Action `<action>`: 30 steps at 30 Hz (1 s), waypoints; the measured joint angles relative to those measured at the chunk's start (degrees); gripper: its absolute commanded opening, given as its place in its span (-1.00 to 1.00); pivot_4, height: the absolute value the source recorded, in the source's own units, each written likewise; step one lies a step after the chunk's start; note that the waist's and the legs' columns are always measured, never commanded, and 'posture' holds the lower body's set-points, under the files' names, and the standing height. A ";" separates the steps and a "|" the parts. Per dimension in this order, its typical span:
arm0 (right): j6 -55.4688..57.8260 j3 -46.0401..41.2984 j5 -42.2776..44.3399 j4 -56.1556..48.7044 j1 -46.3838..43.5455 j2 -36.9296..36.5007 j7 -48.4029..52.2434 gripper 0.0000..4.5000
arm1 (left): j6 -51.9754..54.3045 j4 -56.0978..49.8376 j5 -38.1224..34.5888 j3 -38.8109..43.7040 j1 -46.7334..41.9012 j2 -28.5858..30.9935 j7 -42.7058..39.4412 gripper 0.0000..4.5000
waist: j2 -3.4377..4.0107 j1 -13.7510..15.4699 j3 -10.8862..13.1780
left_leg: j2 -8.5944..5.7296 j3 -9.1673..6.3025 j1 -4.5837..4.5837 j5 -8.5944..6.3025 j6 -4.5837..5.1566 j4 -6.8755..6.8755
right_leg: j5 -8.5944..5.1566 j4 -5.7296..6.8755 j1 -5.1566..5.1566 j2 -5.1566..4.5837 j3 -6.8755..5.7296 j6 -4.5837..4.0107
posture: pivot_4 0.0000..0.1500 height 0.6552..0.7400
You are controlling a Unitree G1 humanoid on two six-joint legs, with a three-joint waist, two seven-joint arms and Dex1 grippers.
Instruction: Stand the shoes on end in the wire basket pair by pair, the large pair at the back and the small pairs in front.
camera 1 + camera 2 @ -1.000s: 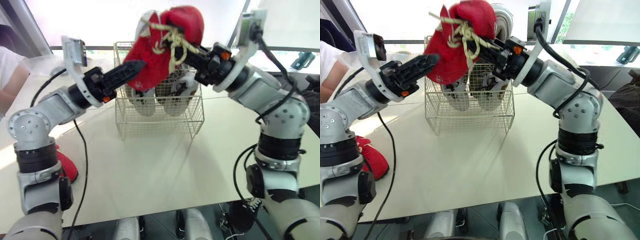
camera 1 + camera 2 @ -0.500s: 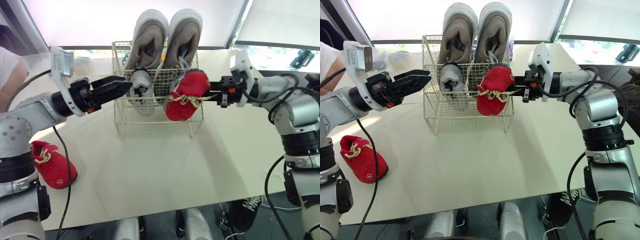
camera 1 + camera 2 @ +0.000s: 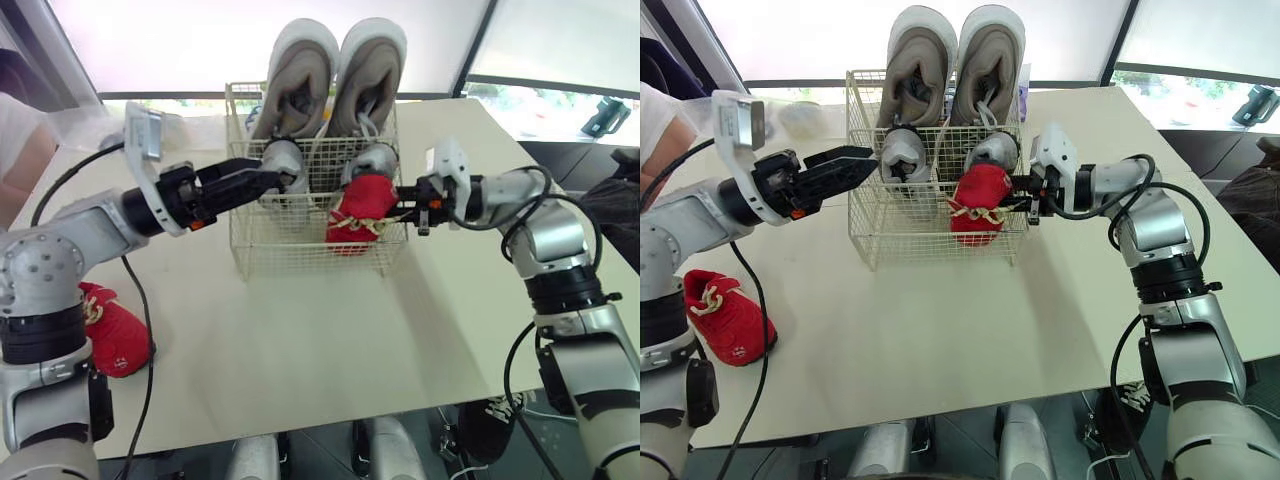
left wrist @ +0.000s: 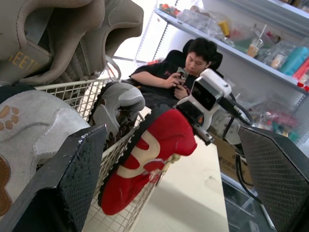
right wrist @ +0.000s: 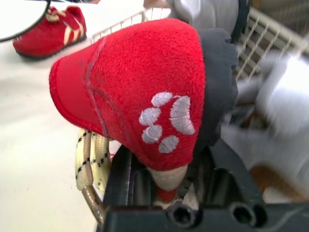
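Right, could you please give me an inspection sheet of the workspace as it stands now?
Surface: white table, carrying the wire basket.
Job's things: basket holds the large grey pair on end at the back, the small grey pair in front; red shoe at its front right, inside or outside cannot tell; second red shoe lies on the table at the robot's left.
Clutter: pale item at the table's far left, unclear what.
Grippers: left gripper open by the basket's left side; right gripper shut on the red shoe.
Cables: black cable hangs from the left arm.
Surroundings: seated person, shelves.
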 measured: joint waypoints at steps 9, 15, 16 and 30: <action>2.19 -3.12 -0.37 -9.32 4.38 -5.97 -1.42 0.98 | 0.44 -1.14 0.29 -0.14 0.06 1.07 -0.36 1.00 | 0.00 0.08 0.00 | 0.00 -0.01 0.00 0.00 -0.01 0.01 | -0.02 0.02 -0.02 -0.01 0.00 -0.04 | 1.00 1.00; 3.87 -8.38 -0.49 -15.97 5.56 -14.23 -1.80 0.98 | 1.70 -4.33 0.26 0.11 2.25 5.83 -1.16 1.00 | 0.00 0.03 0.00 | 0.01 -0.01 0.01 -0.08 -0.15 -0.01 | -0.04 -0.02 -0.05 -0.02 0.00 -0.05 | 1.00 1.00; 3.86 -8.87 -0.49 -16.35 5.99 -15.85 -1.42 0.98 | 2.02 -5.11 0.22 0.36 2.74 6.91 -1.11 1.00 | 0.00 0.04 0.01 | 0.01 0.00 -0.01 -0.09 -0.17 -0.01 | -0.04 -0.03 -0.07 -0.02 0.00 -0.06 | 1.00 1.00; 0.54 -5.36 4.02 -14.12 -12.15 -8.80 9.26 0.98 | 6.63 -17.60 -5.25 20.23 20.61 16.98 14.08 1.00 | 0.09 -0.28 0.12 | 0.03 0.09 0.04 -0.05 -0.27 -0.35 | -0.03 -0.07 -0.27 0.00 0.11 -0.09 | 1.00 1.00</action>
